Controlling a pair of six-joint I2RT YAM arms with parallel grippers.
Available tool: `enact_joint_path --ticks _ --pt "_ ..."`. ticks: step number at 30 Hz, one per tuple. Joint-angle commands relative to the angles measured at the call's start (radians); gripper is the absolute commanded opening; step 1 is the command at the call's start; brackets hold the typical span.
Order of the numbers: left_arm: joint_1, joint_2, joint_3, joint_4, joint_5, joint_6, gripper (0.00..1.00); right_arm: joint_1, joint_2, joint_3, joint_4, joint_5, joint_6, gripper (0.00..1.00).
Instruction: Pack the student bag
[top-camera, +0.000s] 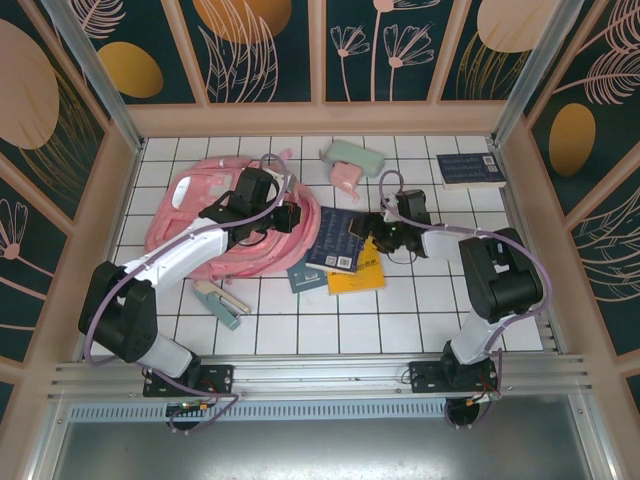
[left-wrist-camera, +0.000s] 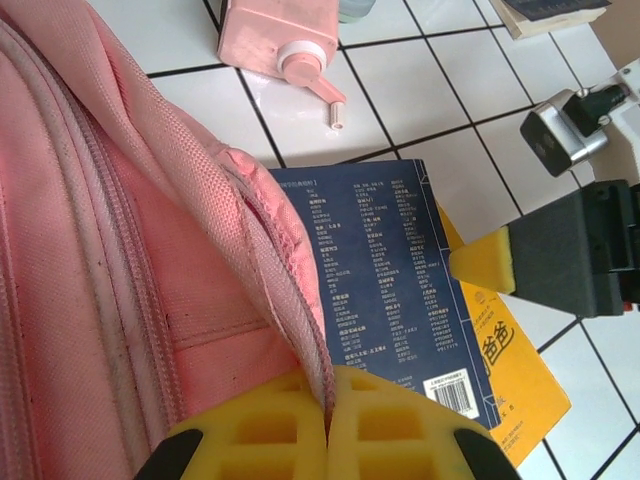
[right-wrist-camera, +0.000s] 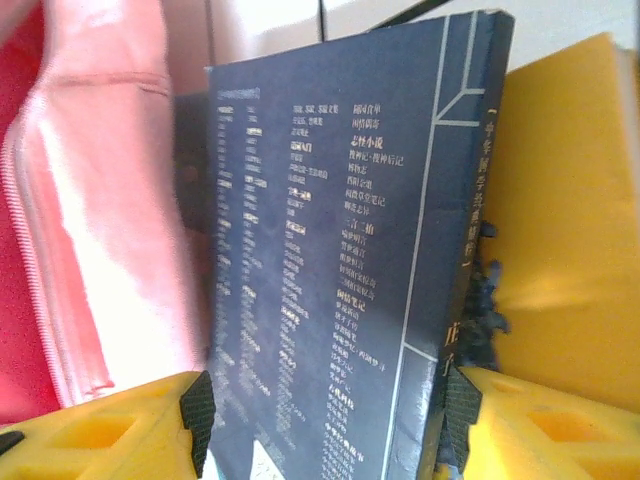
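**Item 1.** The student bag (top-camera: 205, 195): a large soft pink backpack. It lies on its side on the white tiled table (top-camera: 300, 335).

**Item 2.** Left gripper (left-wrist-camera: 328, 430): sits at the bag's right-hand rim. It is clamped tight, and its yellow pads (left-wrist-camera: 250, 435) meet on a stitched pink fabric edge of the bag. That edge rises in a ridge from between the pads.

**Item 3.** Right gripper (top-camera: 372, 235): just right of the bag and apart from it. Its jaws are set wide across the dark blue book (top-camera: 338, 240), closing but not yet gripping it.

**Item 4.** The dark blue book: back cover up, barcode showing. Its left edge lies beside the bag's lifted rim.

**Item 5.** Yellow book (top-camera: 360, 275): right of the bag and partly beneath the blue book.

**Item 6.** Teal booklet (top-camera: 303, 280): at the bag's lower right corner, under the blue book.

**Item 7.** Pink pump bottle (top-camera: 347, 178) and mint-green pencil case (top-camera: 357, 155): beyond the bag's right side, touching each other.

**Item 8.** Second dark book (top-camera: 470, 168): far right of the bag, well apart.

**Item 9.** Pale green and grey stapler-like object (top-camera: 220, 303): just in front of the bag.
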Motion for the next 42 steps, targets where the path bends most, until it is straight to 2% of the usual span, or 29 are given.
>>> enact_joint_path --ticks 1,9,11,14,19,21,24,27,29,37,42 --pt "-0.026 -0.001 0.025 0.062 0.070 0.001 0.00 -0.002 -0.021 -0.045 0.240 -0.148 0.113 0.64" --pt "-0.028 0.009 0.030 0.060 0.072 0.002 0.00 0.014 0.002 -0.077 0.417 -0.229 0.208 0.60" --pt "-0.029 0.007 0.028 0.060 0.073 0.003 0.00 0.025 0.006 -0.055 0.332 -0.178 0.150 0.56" --pt "-0.029 0.002 0.028 0.060 0.069 0.003 0.00 0.051 0.026 0.015 0.112 -0.053 0.028 0.48" --pt "-0.029 -0.030 0.032 0.054 0.039 0.015 0.00 0.066 0.085 0.063 0.006 0.019 -0.026 0.39" --pt "-0.029 -0.051 0.031 0.050 0.024 0.019 0.00 0.072 0.104 0.069 0.004 0.022 -0.028 0.30" --pt "-0.028 -0.085 0.044 0.017 -0.046 0.031 0.00 0.072 0.086 0.078 -0.028 0.076 -0.041 0.09" --pt "-0.028 -0.131 0.070 -0.040 -0.178 0.045 0.00 0.065 -0.012 0.079 -0.087 0.166 -0.072 0.01" --pt "-0.023 -0.163 0.084 -0.068 -0.259 0.043 0.00 0.053 -0.083 0.092 -0.136 0.205 -0.086 0.00" --pt "-0.001 -0.227 0.215 -0.241 -0.426 0.126 0.00 0.042 -0.301 0.171 -0.293 0.278 -0.123 0.00" --pt "0.009 -0.266 0.228 -0.242 -0.441 0.180 0.00 0.048 -0.371 0.211 -0.234 0.199 -0.072 0.00"
